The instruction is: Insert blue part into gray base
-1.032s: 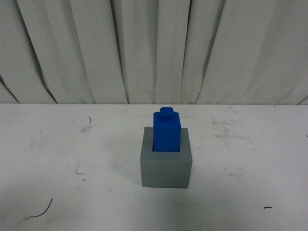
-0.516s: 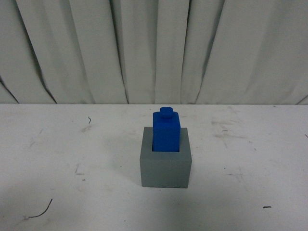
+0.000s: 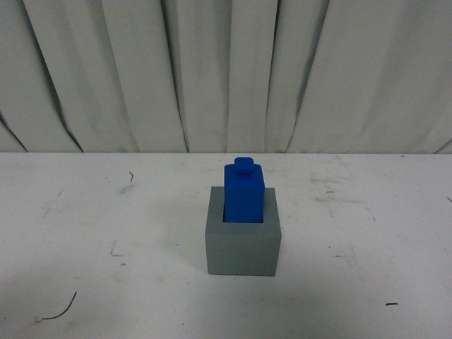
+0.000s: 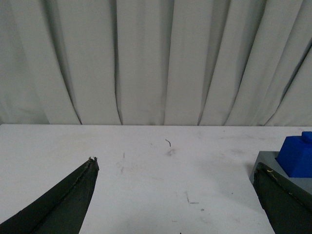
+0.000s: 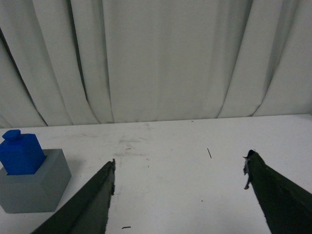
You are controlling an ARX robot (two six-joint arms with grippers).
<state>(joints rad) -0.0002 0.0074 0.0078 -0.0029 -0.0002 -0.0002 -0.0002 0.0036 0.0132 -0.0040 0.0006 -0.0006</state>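
Already the blue part (image 3: 244, 194) stands upright in the recess of the gray base (image 3: 243, 244), its lower end sunk below the rim and its knobbed top rising clear. The base sits on the white table (image 3: 106, 212) about midway between the left and right edges, closer to the far edge by the curtain (image 3: 141, 70) than to the near one. Neither arm shows in the front view. The left gripper (image 4: 175, 168) has its fingers spread wide with nothing between them, the base and part just beside one finger. The right gripper (image 5: 180, 163) is likewise spread and empty, well apart from the pair. I judge the insertion done; what remains is only to check the part is fully seated and keep both arms clear of it.
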